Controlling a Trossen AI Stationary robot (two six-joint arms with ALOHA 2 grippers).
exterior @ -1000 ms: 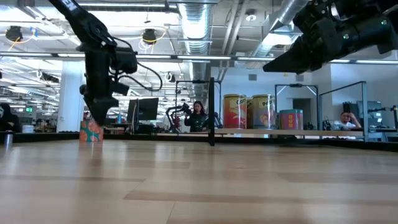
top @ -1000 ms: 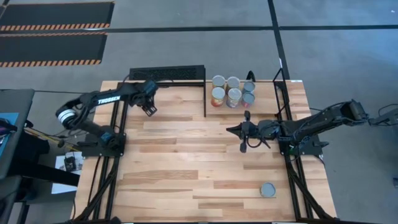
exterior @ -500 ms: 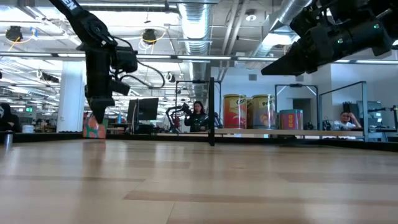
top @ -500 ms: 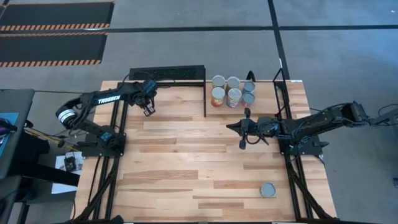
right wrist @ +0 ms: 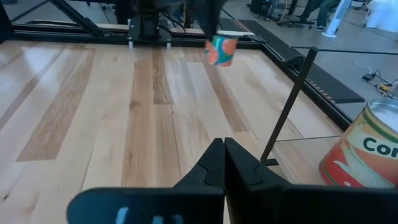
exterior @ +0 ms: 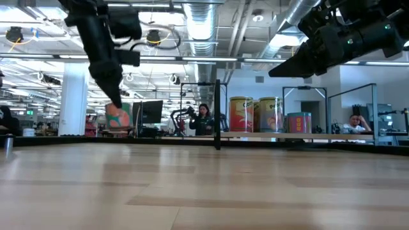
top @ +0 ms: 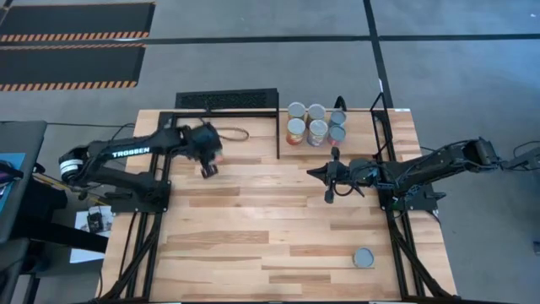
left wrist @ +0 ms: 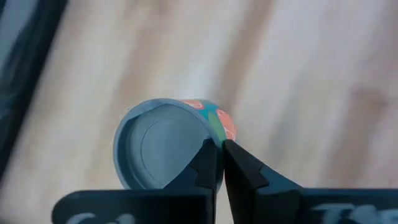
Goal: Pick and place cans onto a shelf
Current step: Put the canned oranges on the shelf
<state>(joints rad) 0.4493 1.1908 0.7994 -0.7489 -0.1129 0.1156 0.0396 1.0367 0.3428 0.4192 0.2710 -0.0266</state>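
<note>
Item one, my left gripper [left wrist: 219, 163]: fingers pinched almost together on the rim of a small can [left wrist: 163, 144] with an orange and green label. In the left wrist view I see its pale lid face-on, the fingertips clamped at its edge. From the low view the can [exterior: 117, 117] hangs tilted below the gripper [exterior: 115, 102], off the tabletop [exterior: 204, 185]. From above, the left gripper [top: 208, 165] sits over the far left part of the table [top: 253, 245], well to the left of the black divider post [top: 278, 135].

Item two, my right gripper [right wrist: 224, 163]: fingers closed together, nothing between them. From above it [top: 330, 176] hovers just in front of the shelf area at the table's far right, arm reaching in from the right edge. Its wrist view looks across the boards at the held can [right wrist: 221, 50] on the far side.

Item three, the shelved cans [top: 315, 123]: six silver-lidded tins in two rows of three, packed touching, in the framed bay to the right of the divider. The low view shows two with orange-red labels [exterior: 241, 114] and a shorter grey-blue one [exterior: 298, 122] alongside. One orange-red tin [right wrist: 364, 149] shows close by in the right wrist view.

Item four, a lone can [top: 364, 257]: grey-lidded, upright, near the table's front right corner, well apart from both grippers.

Item five, background: people [exterior: 203, 119] seated in the room beyond the table.
</note>
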